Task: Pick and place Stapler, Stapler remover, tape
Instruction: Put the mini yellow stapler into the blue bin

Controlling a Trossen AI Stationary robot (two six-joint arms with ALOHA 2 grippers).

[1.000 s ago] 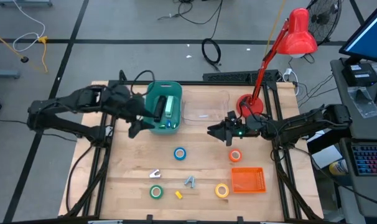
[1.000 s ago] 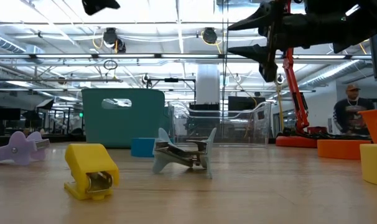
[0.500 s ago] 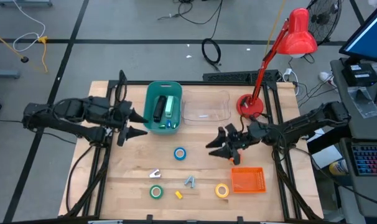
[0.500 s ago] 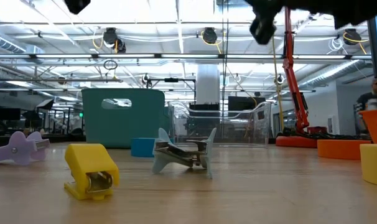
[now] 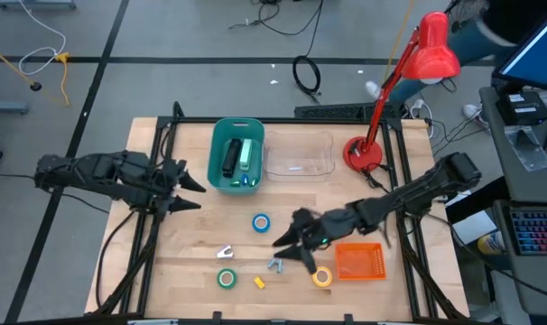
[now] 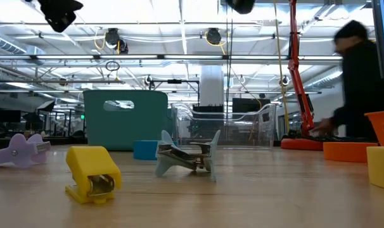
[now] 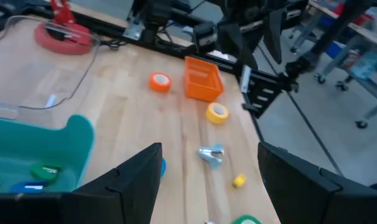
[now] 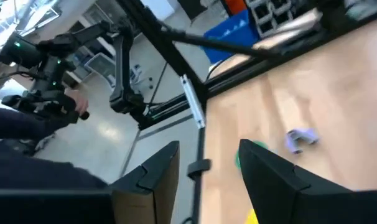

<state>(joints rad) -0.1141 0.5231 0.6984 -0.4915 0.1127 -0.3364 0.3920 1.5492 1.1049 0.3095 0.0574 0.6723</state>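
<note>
Both grippers are open and touch nothing. My right gripper (image 5: 290,251) hangs over the near middle of the table, well above the grey staple remover (image 5: 275,264) (image 6: 189,158). My left gripper (image 5: 194,194) is left of the teal bin (image 5: 237,153), which holds the staplers (image 5: 239,158). Flat on the wood lie the blue tape (image 5: 261,222), green tape (image 5: 226,278), yellow tape (image 5: 322,277) and orange tape (image 7: 159,81); my right arm hides the orange one in the high view. A pale staple remover (image 5: 225,253) and a yellow one (image 5: 259,283) sit near the front edge.
An orange basket (image 5: 358,261) stands right of my right gripper. A clear container (image 5: 299,155) sits beside the teal bin, and a red lamp base (image 5: 364,153) lies to its right. A person (image 6: 363,82) shows beyond the table's far right.
My left gripper has drawn back from over the teal bin toward the table's left. My right gripper has swung from beside the lamp base toward the near edge and leftward, ending over the grey staple remover. A person has come into the low view at right.
</note>
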